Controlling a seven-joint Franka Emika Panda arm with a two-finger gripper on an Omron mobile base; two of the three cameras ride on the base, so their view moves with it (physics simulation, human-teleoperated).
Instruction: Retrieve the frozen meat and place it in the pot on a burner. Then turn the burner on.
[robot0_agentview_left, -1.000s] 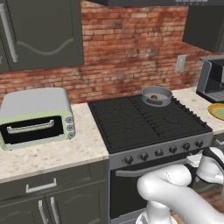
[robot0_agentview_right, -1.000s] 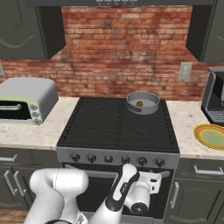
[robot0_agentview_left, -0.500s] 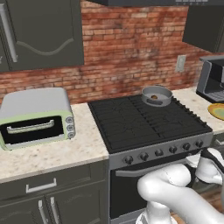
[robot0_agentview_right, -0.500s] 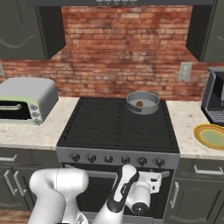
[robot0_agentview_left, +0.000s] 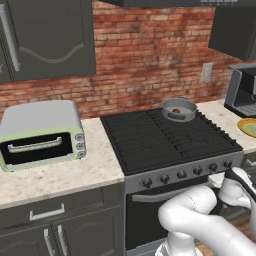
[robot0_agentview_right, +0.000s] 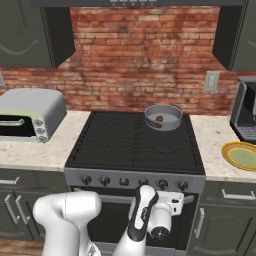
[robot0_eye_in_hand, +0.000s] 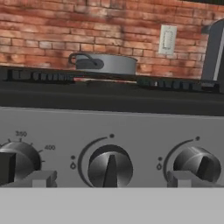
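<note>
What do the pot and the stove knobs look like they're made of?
The pot: looks like brushed grey metal, going by its even matte sheen and darker inside. The knobs: probably dark grey metal or metal-look plastic, with soft highlights on rounded faces; the render leaves it open. The front panel appears stainless.

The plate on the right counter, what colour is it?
Yellow-green, with a yellower rim. The plate shows best in the right base view.

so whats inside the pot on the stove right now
In the pot on the back right burner lies a small brownish lump, the frozen meat. In the hand view the pot's wall hides its inside.
</note>
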